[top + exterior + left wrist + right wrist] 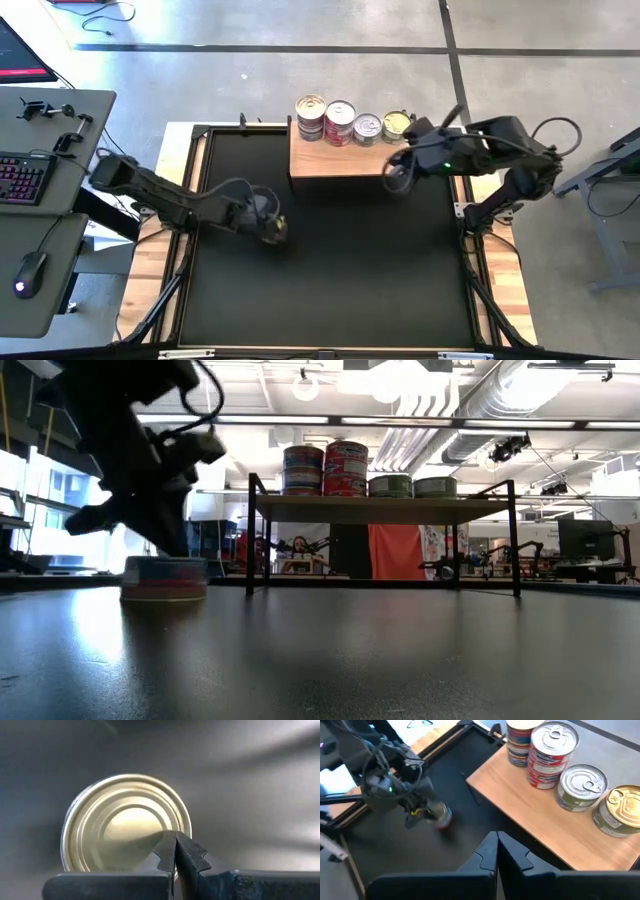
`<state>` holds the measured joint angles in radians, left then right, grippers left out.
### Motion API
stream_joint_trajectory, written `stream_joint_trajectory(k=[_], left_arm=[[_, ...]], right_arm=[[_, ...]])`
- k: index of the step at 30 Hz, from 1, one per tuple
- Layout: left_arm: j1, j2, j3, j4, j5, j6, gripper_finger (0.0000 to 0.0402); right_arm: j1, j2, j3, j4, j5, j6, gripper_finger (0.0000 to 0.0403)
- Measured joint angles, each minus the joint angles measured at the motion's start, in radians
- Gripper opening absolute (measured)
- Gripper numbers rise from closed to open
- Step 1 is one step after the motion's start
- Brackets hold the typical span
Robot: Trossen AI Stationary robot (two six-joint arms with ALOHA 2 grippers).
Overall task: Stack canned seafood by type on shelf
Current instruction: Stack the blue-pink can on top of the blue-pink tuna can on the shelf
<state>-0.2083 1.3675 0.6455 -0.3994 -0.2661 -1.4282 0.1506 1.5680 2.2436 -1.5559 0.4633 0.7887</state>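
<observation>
Black mat (330, 270): can (125, 822) under left gripper (175, 851).

Shelf (340, 160) stands at the far edge of the surface (330, 270), right of centre. Four can stacks in a row along the shelf's back edge: two tall stacks (325, 120) at the left end, two low ones (382, 127) to their right. One lone can (274, 230) lies on the surface, left of and nearer than the shelf, well apart from it. Left tool (268, 222) directly above that can. Right tool (398, 178) over the shelf's front right corner.
</observation>
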Motion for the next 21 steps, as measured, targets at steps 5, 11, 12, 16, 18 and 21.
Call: stream_joint_trajectory(k=[5, 11, 12, 16, 18, 21], left_arm=[[-0.145, 0.202, 0.097, 0.157, 0.041, -0.112, 0.0], [-0.181, 0.413, 0.302, 0.24, 0.066, -0.004, 0.0], [-0.172, 0.434, 0.336, 0.236, 0.072, 0.044, 0.0], [-0.124, 0.465, 0.434, 0.206, 0.122, 0.295, 0.0], [-0.105, 0.439, 0.458, 0.139, 0.178, 0.431, 0.0], [-0.105, 0.334, 0.458, 0.004, 0.179, 0.563, 0.0]], right_arm=[[0.062, -0.009, 0.0, -0.017, -0.004, -0.002, 0.0], [0.164, -0.007, -0.154, 0.032, -0.159, 0.052, 0.0], [0.18, -0.006, -0.218, 0.059, -0.191, 0.082, 0.0], [0.24, -0.004, -0.535, 0.283, -0.305, 0.219, 0.0], [0.267, -0.003, -0.7, 0.482, -0.408, 0.281, 0.0], [0.291, -0.001, -0.906, 0.818, -0.454, 0.429, 0.0]])
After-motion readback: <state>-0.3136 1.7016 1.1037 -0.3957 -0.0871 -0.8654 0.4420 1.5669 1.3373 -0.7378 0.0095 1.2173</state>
